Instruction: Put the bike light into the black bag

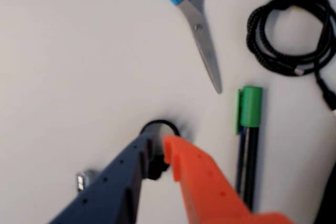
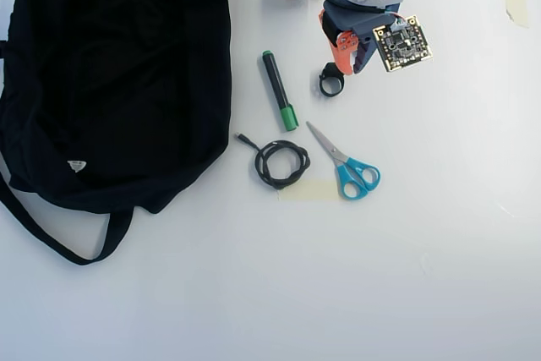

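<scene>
Tool (image 1: 159, 156) closed and empty above bike light (image 1: 160, 127) head on worktop (image 1: 79, 51). Pen (image 1: 249, 129) just beside, scissors (image 1: 202, 35) beyond. Black bag (image 2: 110, 82) well apart in overhead view. Risk: light slips out during carry.

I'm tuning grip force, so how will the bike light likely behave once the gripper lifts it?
The bike light looks tiny, so probably light. Its open ring may flex or twist between the gripper fingers. Its small dark surface gives little to hold, so it might slip.
</scene>
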`<move>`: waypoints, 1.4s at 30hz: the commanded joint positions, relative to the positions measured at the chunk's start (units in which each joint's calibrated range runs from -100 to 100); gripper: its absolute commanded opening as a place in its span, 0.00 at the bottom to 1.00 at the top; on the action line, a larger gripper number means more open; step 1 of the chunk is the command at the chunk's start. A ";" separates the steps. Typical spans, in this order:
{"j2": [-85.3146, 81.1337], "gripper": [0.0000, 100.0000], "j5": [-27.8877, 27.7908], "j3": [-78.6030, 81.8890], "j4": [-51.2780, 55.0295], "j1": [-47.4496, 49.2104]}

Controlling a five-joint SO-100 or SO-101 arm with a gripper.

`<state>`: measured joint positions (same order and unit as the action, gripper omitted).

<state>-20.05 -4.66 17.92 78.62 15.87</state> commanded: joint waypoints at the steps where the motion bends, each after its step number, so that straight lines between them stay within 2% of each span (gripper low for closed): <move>1: -1.44 0.02 -2.99 -1.21 0.28 0.51; 7: -1.11 0.02 -3.83 1.66 0.37 0.73; 12: -1.11 0.02 -8.92 5.80 0.28 1.11; 19: -1.03 0.02 -9.23 7.59 -0.24 0.43; 25: -1.03 0.02 -11.64 10.11 -0.41 0.51; 33: -0.20 0.03 -11.22 12.35 -4.20 0.58; 42: 9.84 0.03 -10.70 11.90 -10.23 0.06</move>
<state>-11.83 -15.85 30.90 70.80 16.68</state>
